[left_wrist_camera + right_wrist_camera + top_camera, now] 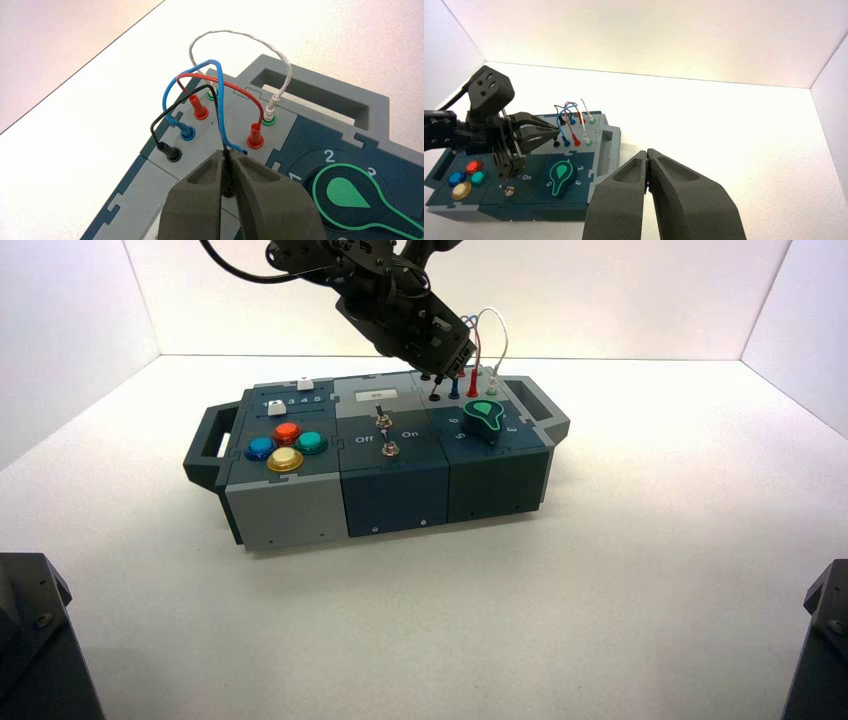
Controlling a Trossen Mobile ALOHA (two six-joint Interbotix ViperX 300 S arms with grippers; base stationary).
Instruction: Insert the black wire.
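Observation:
The black wire (152, 125) loops up from its far plug (170, 151), which is seated in a black socket at the corner of the grey socket panel (210, 130). Its other slim black plug (228, 170) is pinched upright between the fingers of my left gripper (227, 156), just above the panel beside the second blue socket. In the high view the left gripper (446, 368) hangs over the box's back right part. My right gripper (647, 152) is shut on nothing, held off the box's knob end.
Blue (215, 62), red (225, 85) and white (240, 34) wires arch over the same panel, all plugged in. A green-edged knob (350, 192) sits beside the panel. Two toggle switches (384, 430) and several coloured buttons (285, 445) lie further left on the box.

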